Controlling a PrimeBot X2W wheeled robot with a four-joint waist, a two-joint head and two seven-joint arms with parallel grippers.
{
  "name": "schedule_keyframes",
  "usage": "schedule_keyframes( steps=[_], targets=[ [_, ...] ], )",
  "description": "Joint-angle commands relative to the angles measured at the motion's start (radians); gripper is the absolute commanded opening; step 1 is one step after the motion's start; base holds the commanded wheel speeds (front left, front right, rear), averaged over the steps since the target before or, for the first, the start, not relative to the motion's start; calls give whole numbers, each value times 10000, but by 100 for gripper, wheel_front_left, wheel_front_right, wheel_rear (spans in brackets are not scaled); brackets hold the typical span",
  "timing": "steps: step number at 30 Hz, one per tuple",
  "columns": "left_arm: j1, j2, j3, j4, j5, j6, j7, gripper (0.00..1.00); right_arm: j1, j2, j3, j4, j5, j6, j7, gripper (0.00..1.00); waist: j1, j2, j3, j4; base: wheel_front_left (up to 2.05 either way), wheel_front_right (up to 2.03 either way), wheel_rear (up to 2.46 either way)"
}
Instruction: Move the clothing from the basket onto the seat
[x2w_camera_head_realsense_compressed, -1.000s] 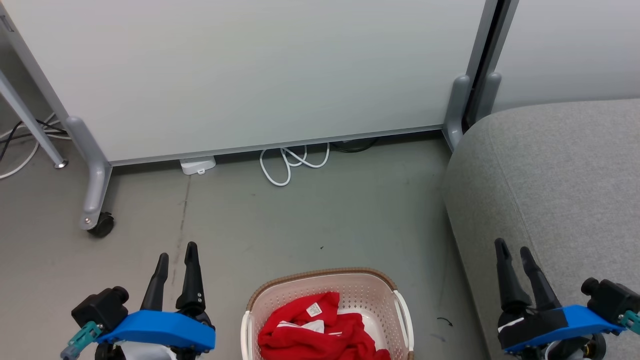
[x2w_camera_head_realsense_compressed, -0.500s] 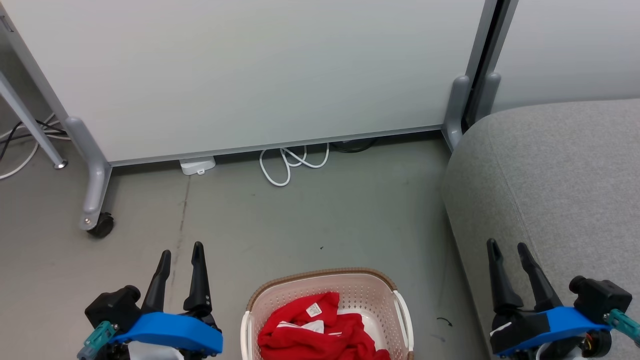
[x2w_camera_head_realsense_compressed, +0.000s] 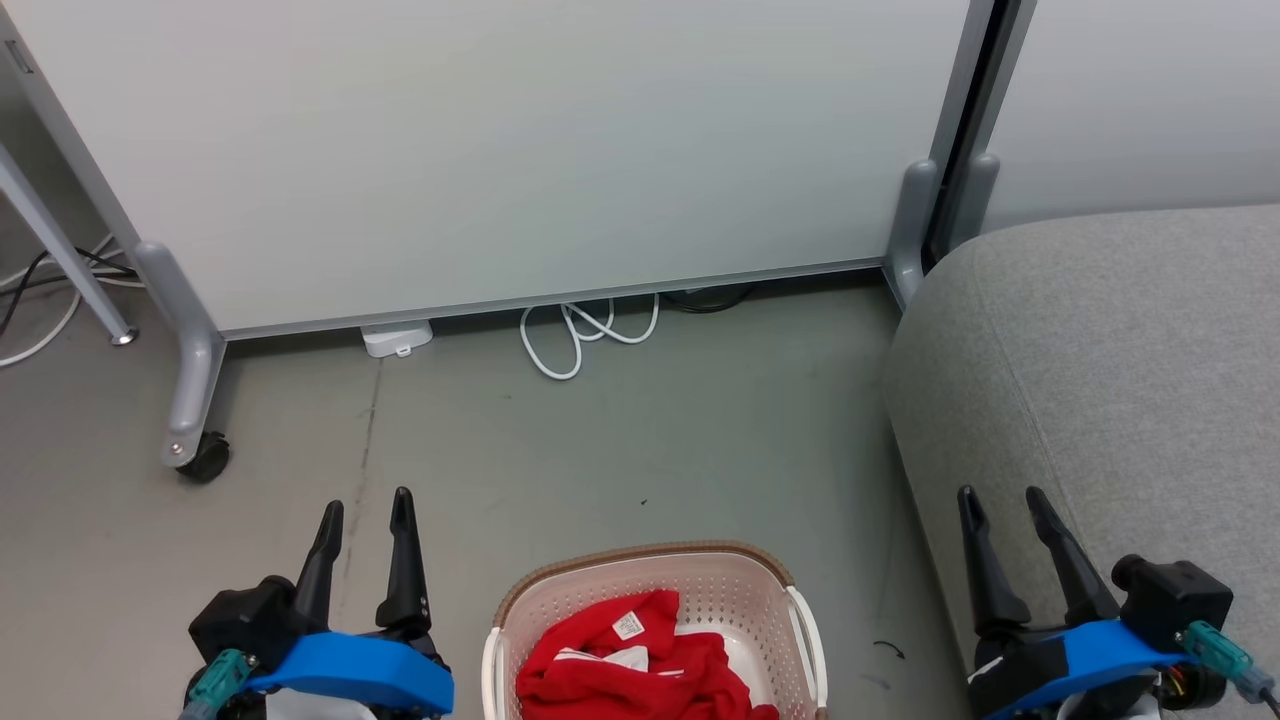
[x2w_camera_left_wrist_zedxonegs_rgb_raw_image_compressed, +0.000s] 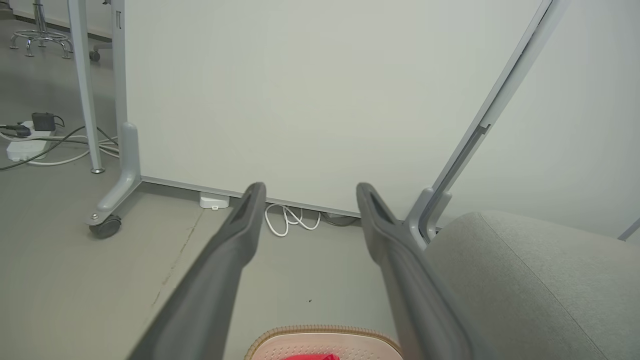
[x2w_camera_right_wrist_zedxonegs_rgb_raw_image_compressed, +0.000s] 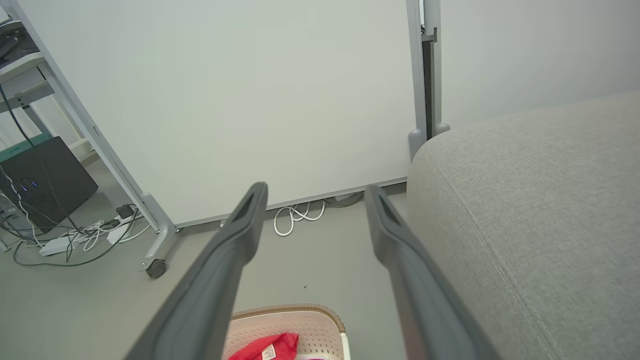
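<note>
The left gripper (x2w_camera_head_realsense_compressed: 366, 505) stands open and empty, just left of the basket (x2w_camera_head_realsense_compressed: 640, 553). The right gripper (x2w_camera_head_realsense_compressed: 1000, 495), equally open, hangs against the seat (x2w_camera_head_realsense_compressed: 1100, 350). The clothing (x2w_camera_head_realsense_compressed: 620, 665) lies heaped in the basket between them, somewhat nearer the left, which looks better placed to reach inward.

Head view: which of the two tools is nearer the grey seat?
The right tool, lower right, seen against the seat; the left tool stands over floor, left of the basket.
</note>
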Motion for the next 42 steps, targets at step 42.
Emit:
schedule_keyframes(
  steps=[42],
  targets=[
    [-72, -137, -54, 468, 1551, 11, -721, 100, -2, -86, 106, 131, -2262, 26, -677, 100, 0, 0, -14, 40, 0, 0, 0]
  ],
)
